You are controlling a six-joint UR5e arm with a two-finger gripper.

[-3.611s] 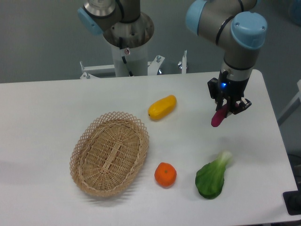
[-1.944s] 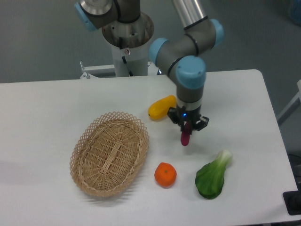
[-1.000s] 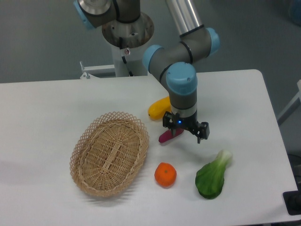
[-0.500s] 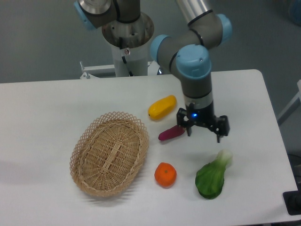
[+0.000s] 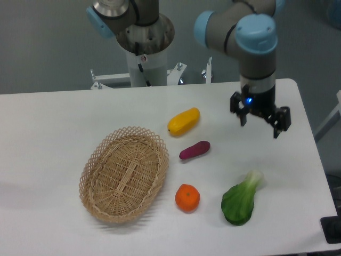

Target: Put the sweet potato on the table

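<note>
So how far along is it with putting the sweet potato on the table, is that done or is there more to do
It looks done. The sweet potato lies on the table, between the yellow fruit and the orange, outside the basket. Nothing is in hand: the gripper is open, empty and well off to the right of it. Nothing looks left to do for the placement itself.

From my remote station, the sweet potato point(image 5: 194, 150) lay on the table point(image 5: 53, 122), just right of the basket point(image 5: 124, 174). Behind the sweet potato lay the oblong fruit point(image 5: 184, 121); before it, the orange point(image 5: 187, 197). The leafy green point(image 5: 241, 199) lay right of the orange. The gripper point(image 5: 260, 118) hung well right of the sweet potato.
</note>
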